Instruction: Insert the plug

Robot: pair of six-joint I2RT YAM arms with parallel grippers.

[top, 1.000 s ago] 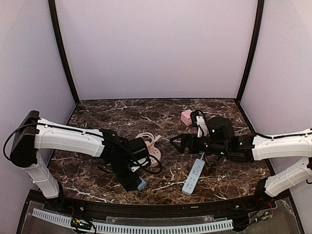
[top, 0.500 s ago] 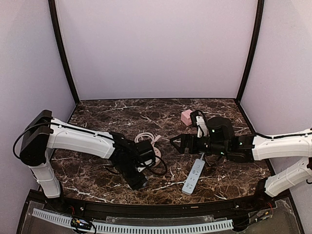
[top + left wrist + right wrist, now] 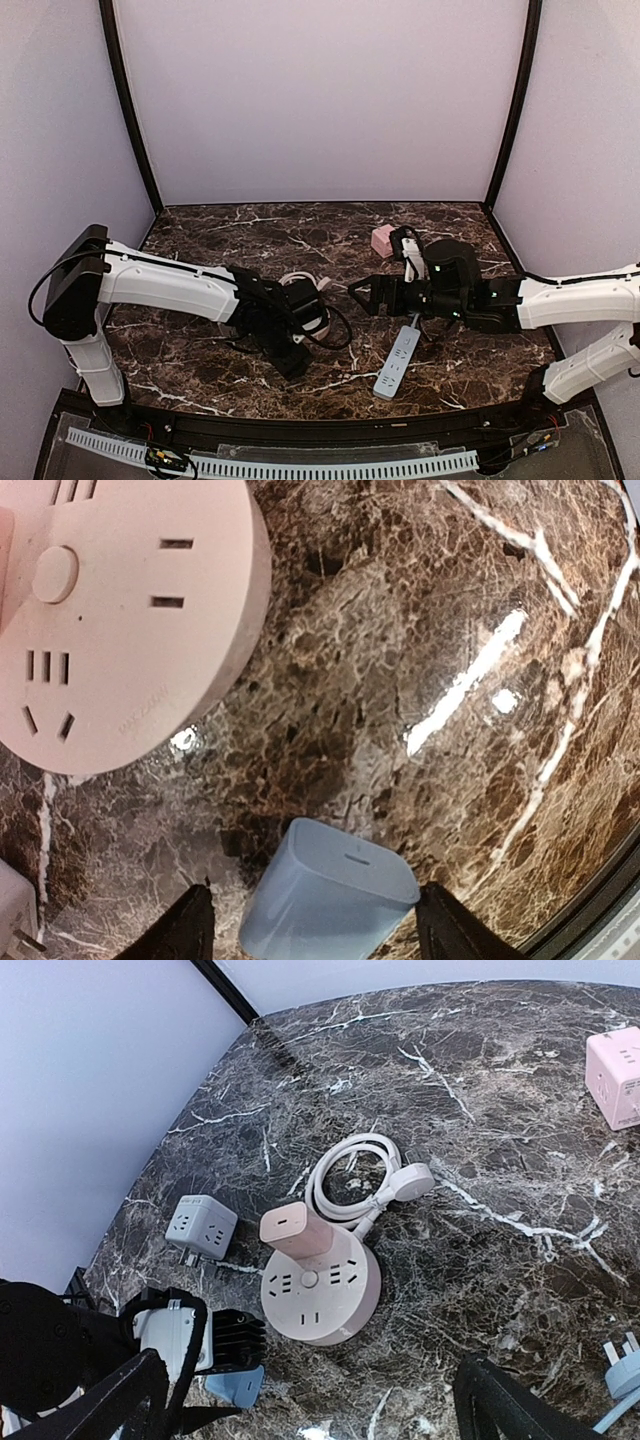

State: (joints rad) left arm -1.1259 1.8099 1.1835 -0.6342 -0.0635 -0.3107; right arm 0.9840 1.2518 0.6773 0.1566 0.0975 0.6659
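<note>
While the left gripper (image 3: 316, 920) straddled the blue plug (image 3: 330, 895) lying just beside the pink hub (image 3: 120, 620), jaws half-spread (contact unclear), the right gripper (image 3: 310, 1400) gaped empty across the hub. Plug seemed light, rigid and slick, so pinch its flat sides.

Open marble table (image 3: 480, 1110) lies between round pink hub (image 3: 320, 1295) and pink cube (image 3: 615, 1075); a coiled white cable (image 3: 350, 1172) crowds the hub, perhaps touching.

Lighting: bright, even, from overhead. I note white glare streaks on the polished worktop (image 3: 330, 690), soft shadows, bowed wrist-view edges and sharp focus.
</note>
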